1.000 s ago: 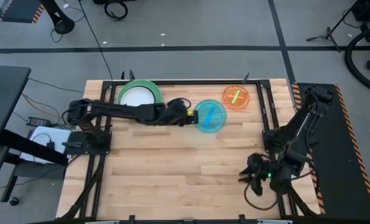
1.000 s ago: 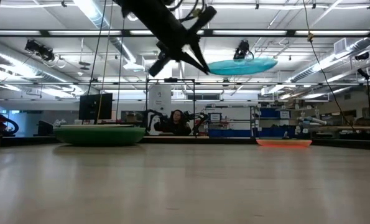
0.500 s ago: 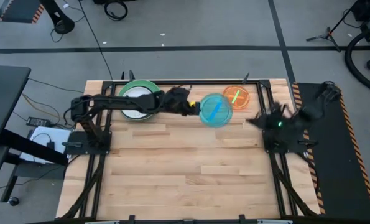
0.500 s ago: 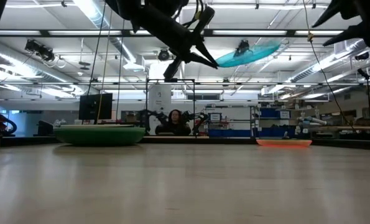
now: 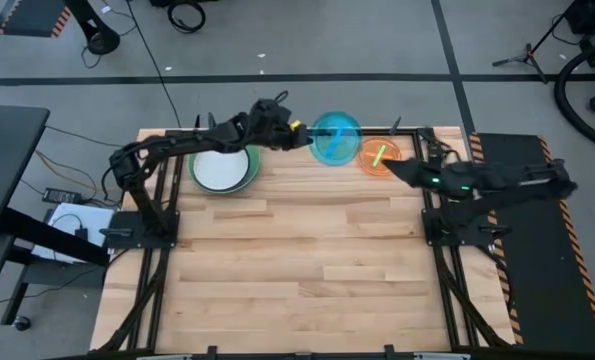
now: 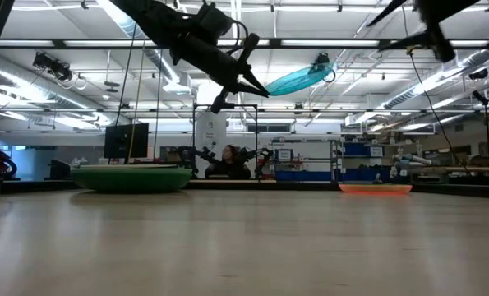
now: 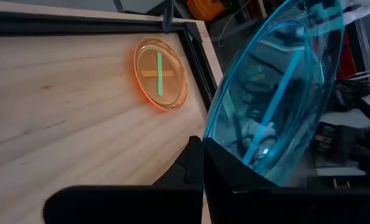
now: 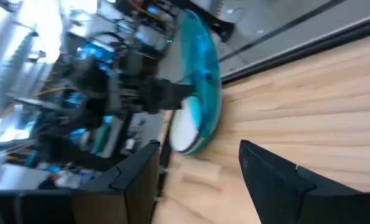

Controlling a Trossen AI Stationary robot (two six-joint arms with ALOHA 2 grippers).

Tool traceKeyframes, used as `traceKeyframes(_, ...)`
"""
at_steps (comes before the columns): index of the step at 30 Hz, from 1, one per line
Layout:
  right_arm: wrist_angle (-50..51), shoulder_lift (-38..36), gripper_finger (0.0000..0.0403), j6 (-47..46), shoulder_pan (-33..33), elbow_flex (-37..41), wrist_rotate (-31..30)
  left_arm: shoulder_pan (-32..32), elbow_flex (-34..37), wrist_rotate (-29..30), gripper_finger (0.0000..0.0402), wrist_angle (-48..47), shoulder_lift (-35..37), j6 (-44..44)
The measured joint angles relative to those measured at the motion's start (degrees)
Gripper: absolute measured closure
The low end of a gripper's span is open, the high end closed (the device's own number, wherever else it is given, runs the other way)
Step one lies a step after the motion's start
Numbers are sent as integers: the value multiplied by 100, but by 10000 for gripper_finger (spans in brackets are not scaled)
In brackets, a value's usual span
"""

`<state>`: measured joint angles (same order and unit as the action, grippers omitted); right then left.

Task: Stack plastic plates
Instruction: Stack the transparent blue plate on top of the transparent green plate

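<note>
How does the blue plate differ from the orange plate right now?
The blue plate is held tilted in the air by the left gripper; the orange plate lies flat on the table, untouched. The blue one looks larger from above. Both are round, translucent, and marked with a coloured stripe.

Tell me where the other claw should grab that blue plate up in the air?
Probably the bare rim opposite the left gripper, which pinches one edge. The blue plate hangs tilted above the table, thin and shallow, so only its edge fits between fingers. The open right gripper sits on that free side, near the orange plate.
</note>
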<state>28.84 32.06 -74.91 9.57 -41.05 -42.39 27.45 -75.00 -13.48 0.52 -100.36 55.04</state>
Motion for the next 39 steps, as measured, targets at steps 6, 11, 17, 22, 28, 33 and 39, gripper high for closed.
traceKeyframes(6,-937,1262,172,372,-1600,39,1224,207,0,-282,399,1,1,-159)
traceKeyframes(11,-2609,2058,174,939,-2676,36,2257,246,0,-463,399,-4,0,-168)
traceKeyframes(17,-2881,2614,209,807,-3446,35,2912,392,0,-559,399,3,0,-139)
traceKeyframes(22,-3263,2886,291,854,-3642,36,2967,639,0,-771,392,-1,0,-157)
traceKeyframes(28,-4019,3315,389,891,-3992,34,3082,917,0,-830,356,6,2,-194)
traceKeyframes(33,-4071,3639,396,618,-4277,34,3090,1220,0,-1330,299,6,2,-293)
traceKeyframes(39,-3429,3907,398,-363,-4717,32,2365,1820,0,-1566,218,4,2,-444)
